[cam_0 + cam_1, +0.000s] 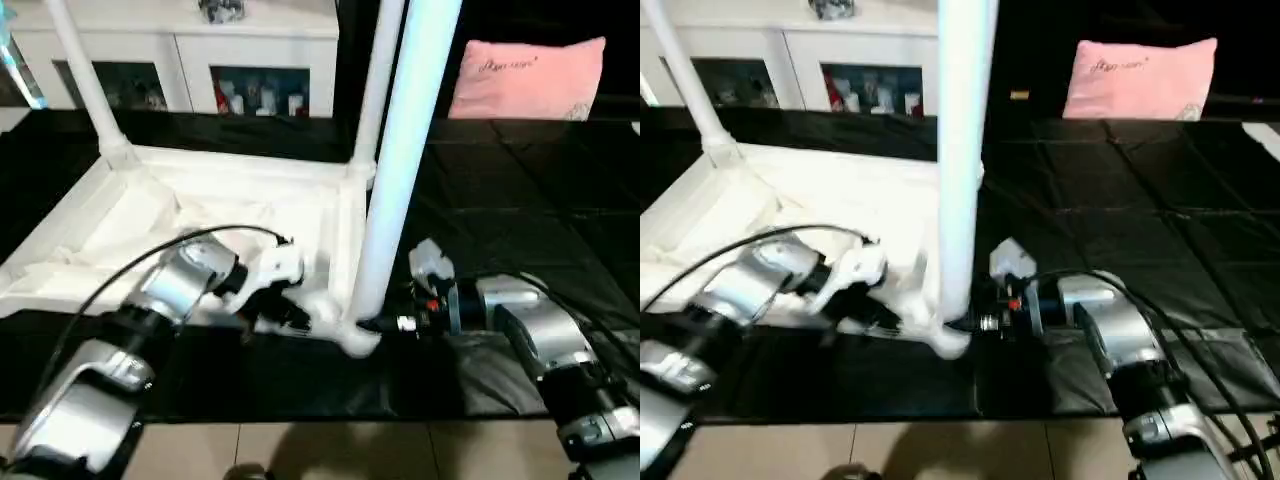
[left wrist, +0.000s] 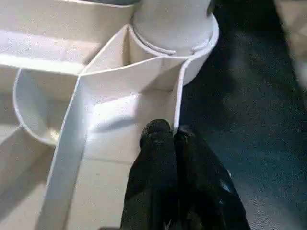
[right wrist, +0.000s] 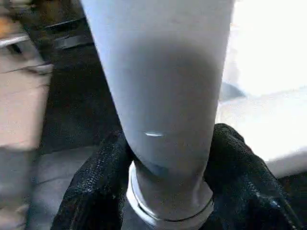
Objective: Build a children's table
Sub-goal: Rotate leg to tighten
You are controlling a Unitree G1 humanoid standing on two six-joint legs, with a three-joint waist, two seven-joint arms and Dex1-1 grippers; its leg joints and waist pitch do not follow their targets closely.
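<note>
Right gripper clamps the near leg low down, its two black fingers wrapped either side of the tube just above the socket collar. That leg stands upright in the tabletop's near corner socket, on the corner closest to the right gripper.

Left gripper has its fingers pressed together, pinching the thin rim wall of the tabletop just beside that same socket; wrist view shows the wall edge running between the two black tips.

Tabletop lies upside down on the black mat, ribbed underside facing up. Two more legs stand in its far corner sockets: one at the corner diagonally across from the gripped leg, one at the far corner directly behind the gripped leg.

Beyond the tabletop's far edge: white cabinet with glass doors. Pink pillow sits well apart from the tabletop, past the gripped leg on the right gripper's side.
</note>
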